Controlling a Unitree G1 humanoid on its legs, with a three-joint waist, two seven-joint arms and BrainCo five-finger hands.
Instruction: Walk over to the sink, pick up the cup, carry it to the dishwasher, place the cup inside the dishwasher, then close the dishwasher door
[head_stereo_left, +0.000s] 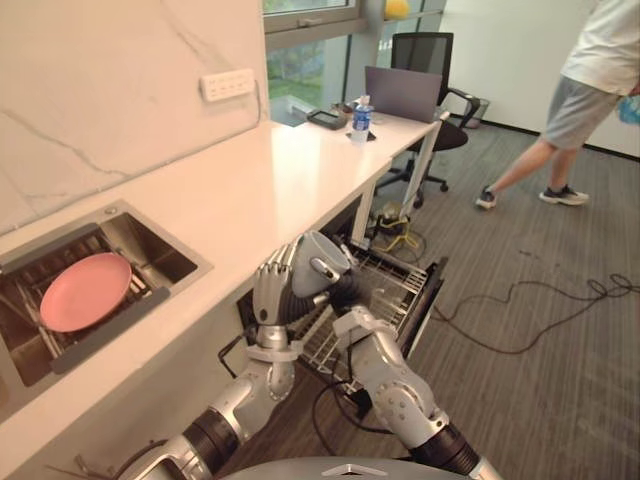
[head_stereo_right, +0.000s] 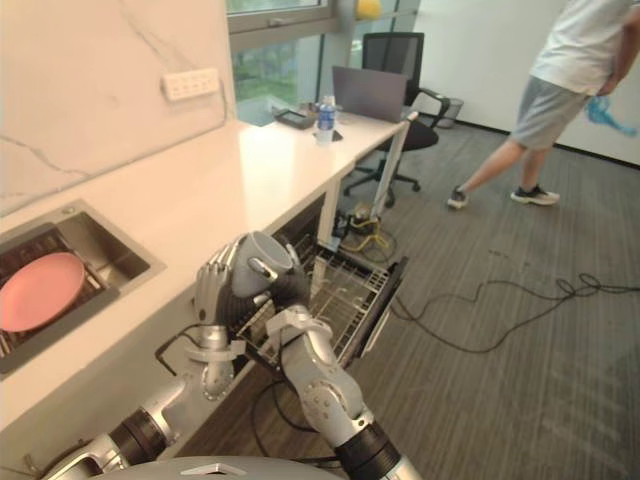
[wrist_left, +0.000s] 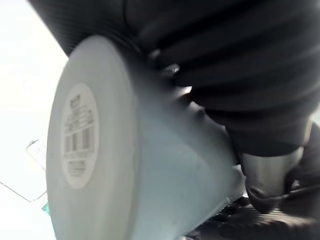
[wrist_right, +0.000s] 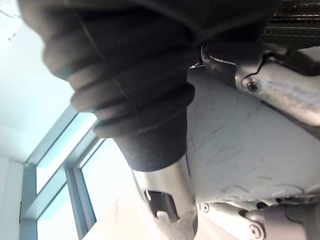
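The grey cup (head_stereo_left: 320, 258) is hanging in the air just off the tabletop's (head_stereo_left: 260, 190) front edge, over the near end of the wire rack (head_stereo_left: 385, 290) that is sticking out of the open dishwasher (head_stereo_left: 432, 290). The left hand (head_stereo_left: 272, 292) is gripping it, fingers rising along its wall and the thumb curling across the front. The right hand (head_stereo_left: 347, 292) is pressing in from the other side, dark cover against the cup; its fingers are hiding behind the cup, so I cannot tell whether they are apart or closed. The left wrist view is giving what the head views are not: the cup's base is carrying a round white sticker (wrist_left: 77, 135) with a barcode and lines of print too small to read. The right wrist view is looking up past the dark cover to a window (wrist_right: 55, 155). A pink plate (head_stereo_left: 85, 290) is lying on the rack inside the steel sink (head_stereo_left: 150, 245), set into the tabletop's near left part. A white socket strip (head_stereo_left: 227, 84) is sitting on the marbled wall. At the far end of the tabletop a water bottle (head_stereo_left: 361, 118) with a blue label is standing beside a laptop (head_stereo_left: 402, 93), with a black office chair (head_stereo_left: 420, 50) behind. A person (head_stereo_left: 580, 100) in shorts and sneakers is stepping across the grey carpet (head_stereo_left: 560, 400).
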